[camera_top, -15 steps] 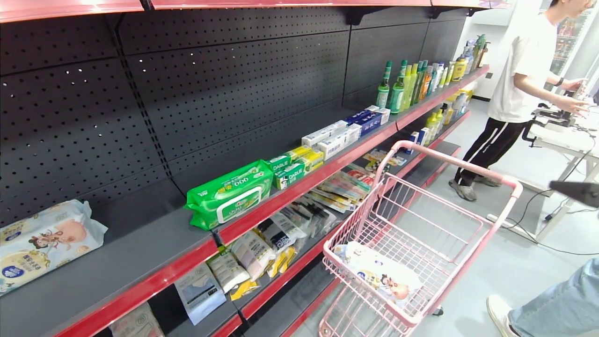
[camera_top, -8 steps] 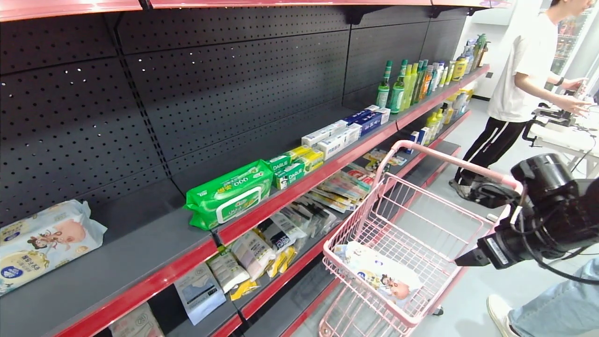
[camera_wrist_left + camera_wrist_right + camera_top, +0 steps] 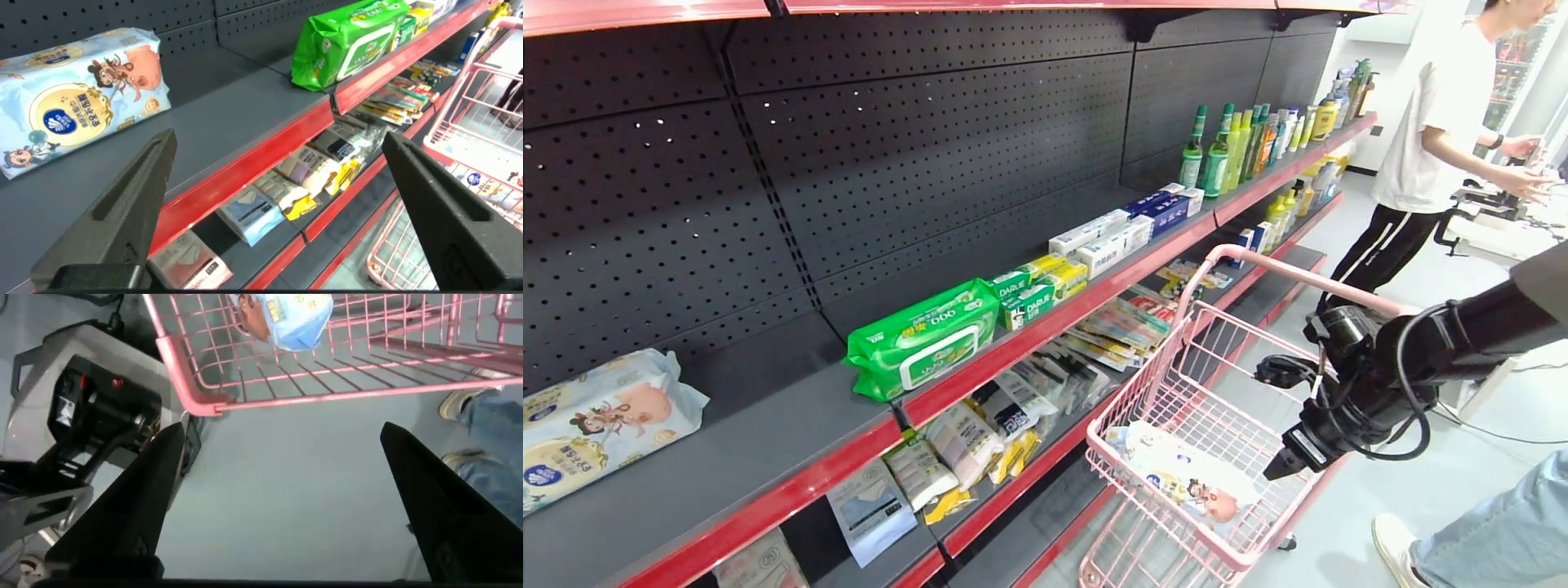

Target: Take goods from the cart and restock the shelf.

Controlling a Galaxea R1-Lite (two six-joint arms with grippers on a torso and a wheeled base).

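Well, early days | one baby wipes pack [image 3: 596, 420] sits on the shelf [image 3: 768, 433], twin pack [image 3: 1184, 478] left in the cart [image 3: 1307, 282] | right gripper [image 3: 282, 437] near cart rim, wide open, empty | left gripper [image 3: 279, 139] by shelf, spread wide too, holding nothing

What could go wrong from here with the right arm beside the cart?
The right claw hangs just outside the cart; a bump on its wire side could roll it away. The wipes pack lies flat on the bottom, so the claw may jam against the wire.
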